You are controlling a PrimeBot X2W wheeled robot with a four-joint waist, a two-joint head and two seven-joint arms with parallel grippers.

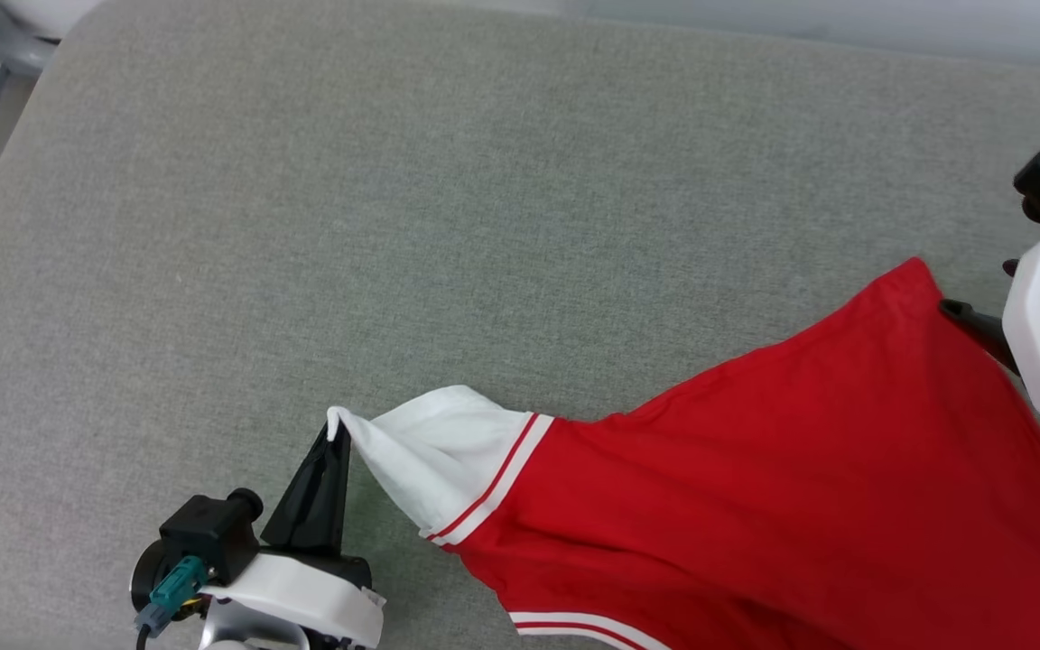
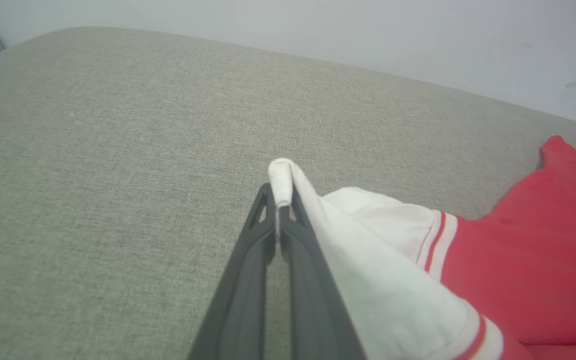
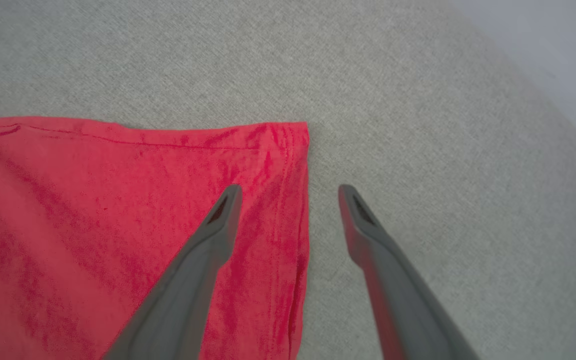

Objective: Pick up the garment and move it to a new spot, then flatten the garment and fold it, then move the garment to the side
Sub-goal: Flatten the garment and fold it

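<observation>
The red jersey T-shirt with white short sleeves and red-and-white striped trim (image 1: 755, 478) lies on the near right part of the grey fabric-covered bench (image 1: 394, 181), its near edge running out of the head view. Its long line runs from the white sleeve (image 1: 430, 451) at the near left up to a pointed red hem corner (image 1: 913, 271) at the far right. The left gripper (image 1: 335, 433) has its fingers pinched tight on the very tip of that sleeve, which is drawn into a taut cone pointing left, while the cloth behind it fans out towards the body. The right gripper (image 3: 290, 192) hovers at the hem corner with its fingers spread wide. One finger is over the red cloth and the other over bare bench, so the side hem runs between them. Whether either fingertip touches the fabric cannot be told. The next move seems to turn on this straddle, since the hem edge lies directly under the gap and the right arm is much the nearer to that corner. The red face showing is plain and lightly creased near the hem, with no lettering visible. This looks like the spreading stage, with folding not yet begun.
</observation>
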